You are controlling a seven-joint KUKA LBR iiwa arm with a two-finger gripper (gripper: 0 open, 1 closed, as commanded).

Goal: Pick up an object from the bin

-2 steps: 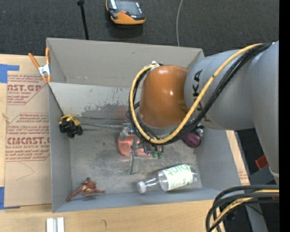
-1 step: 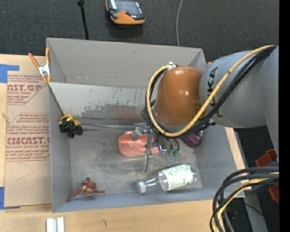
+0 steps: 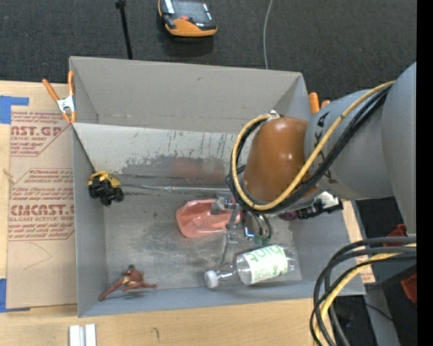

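My grey bin (image 3: pixel 169 94) holds a yellow toy truck (image 3: pixel 105 186), a brown figure (image 3: pixel 130 280) and a clear white-labelled bottle (image 3: pixel 260 265). My gripper (image 3: pixel 233 228) sits at the right end of the rounded pink lump (image 3: pixel 196 217), mid-frame; its opening I cannot tell.

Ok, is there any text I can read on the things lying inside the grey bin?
clear plastic bottle with white label: green lettering on the label, too blurred to read.
yellow-and-black toy vehicle, pink soft lump, reddish-brown toy figure: no text seen.

A yellow truck (image 3: pixel 105 187) sits by the bin's (image 3: pixel 189 94) left wall, a brown figure (image 3: pixel 130 281) near its front-left corner, an orange-black device (image 3: pixel 187 17) beyond its far wall.
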